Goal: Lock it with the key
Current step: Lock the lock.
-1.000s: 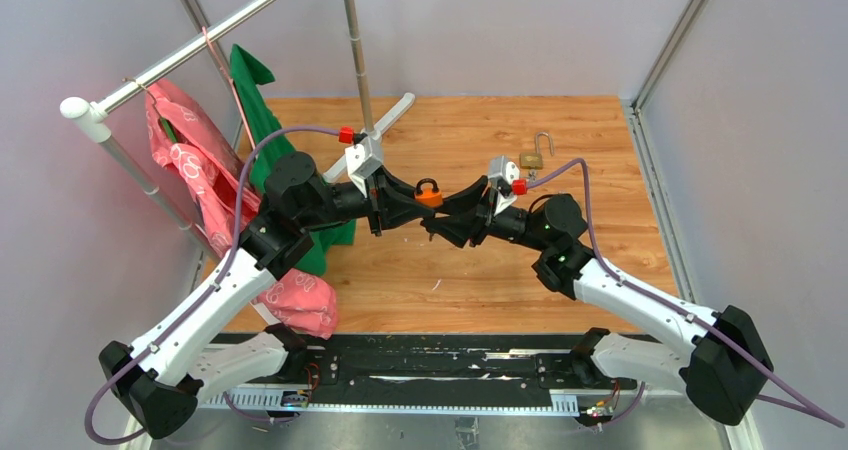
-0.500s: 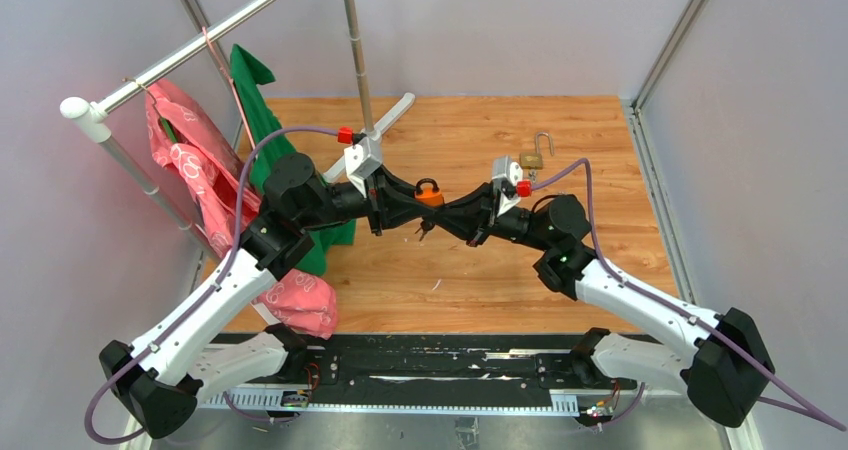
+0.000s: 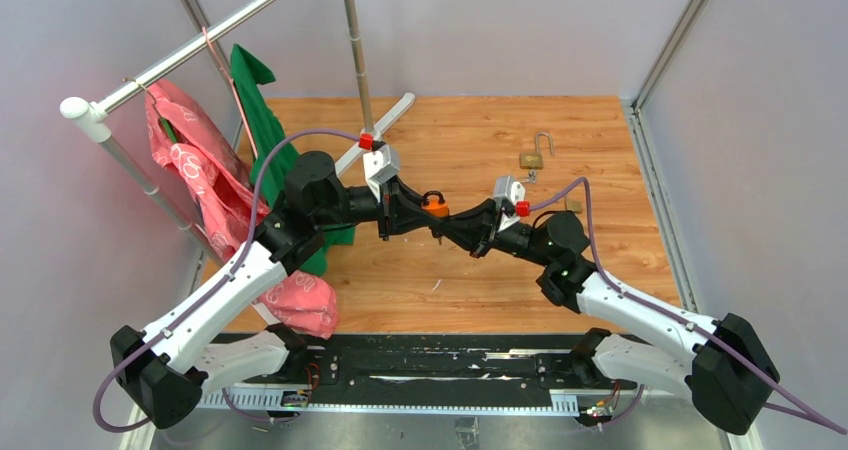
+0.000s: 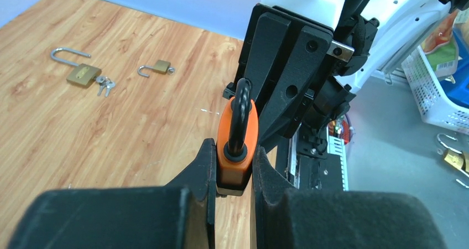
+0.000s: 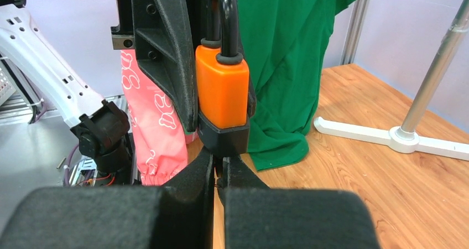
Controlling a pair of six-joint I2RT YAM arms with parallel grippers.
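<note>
Padlock (image 4: 236,144), orange, clamped by body in left pincer (image 4: 233,169), raised off counter (image 3: 480,270). Right pincer (image 5: 219,166), half-spread a second ago, now pinched shut just below padlock base, likely on key; key itself hidden. Turning judged next.

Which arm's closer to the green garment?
Left. The left arm overlaps the green garment in the top view; the right arm is well to its right, past the orange padlock.
</note>
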